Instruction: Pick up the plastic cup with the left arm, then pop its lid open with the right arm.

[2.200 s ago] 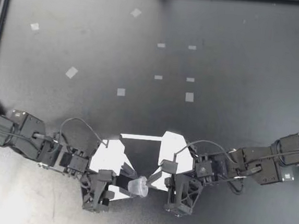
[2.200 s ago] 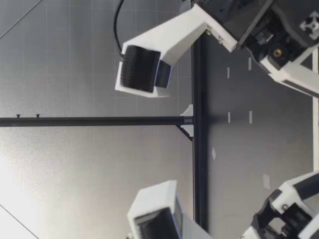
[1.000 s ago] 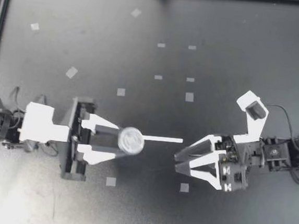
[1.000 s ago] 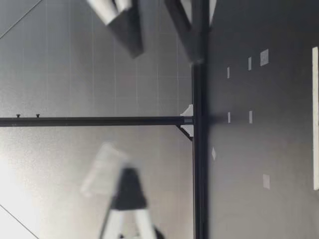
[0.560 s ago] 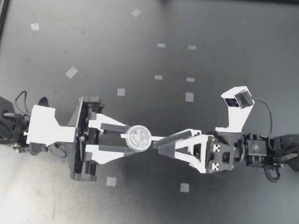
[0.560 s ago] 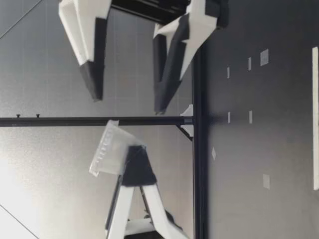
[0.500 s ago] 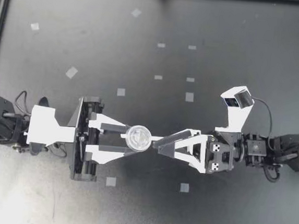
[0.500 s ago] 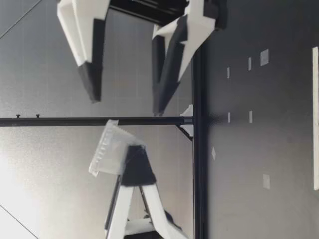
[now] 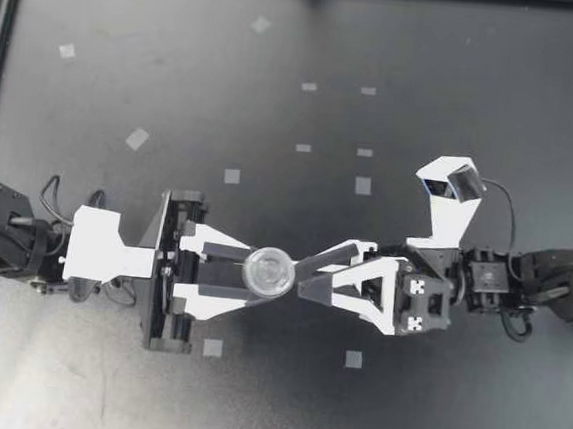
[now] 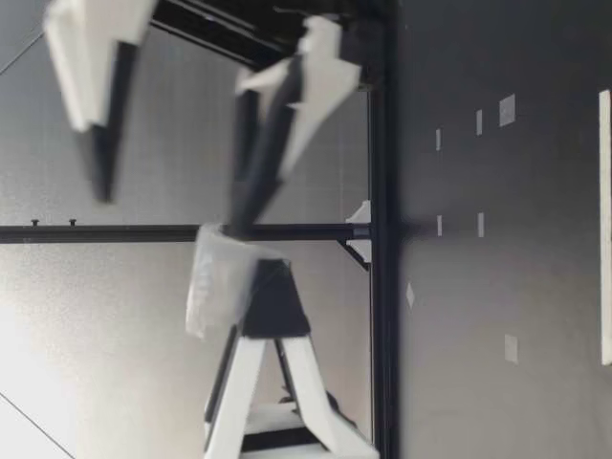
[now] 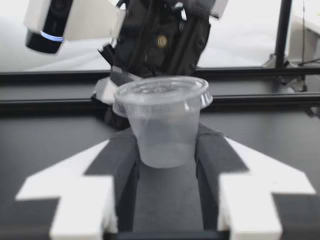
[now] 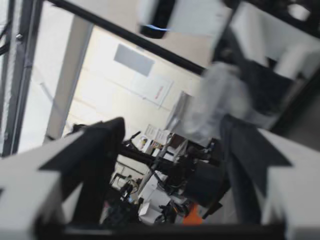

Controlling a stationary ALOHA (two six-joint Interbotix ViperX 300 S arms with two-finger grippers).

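**One cup held in the air between two grippers**

One clear, lidded cup [image 9: 268,270] is the only loose thing in sight. The left gripper [image 9: 253,272] is clamped on it. In the left wrist view both of its fingers [image 11: 120,165] press the cup's wall from two sides, below the rim. That low grip, I judge, leaves the lid and rim free and carries the cup about upright. The low view shows the table [image 9: 432,47] well below the cup, so nothing else bears it.

The right gripper [image 9: 306,279] faces the cup from the side opposite the left one, its two fingers spread wide and empty. It is turned so that one finger stands higher than the cup's lid. The other is level with the cup's wall, its tip just beside the rim; I cannot tell whether it touches. I judge this turn keeps its fingers off the cup's sides, where the left fingers already sit.

Counted: one cup, two grippers, four fingers. Eleven tape marks [image 9: 232,176] lie scattered on the table around and beneath the cup.
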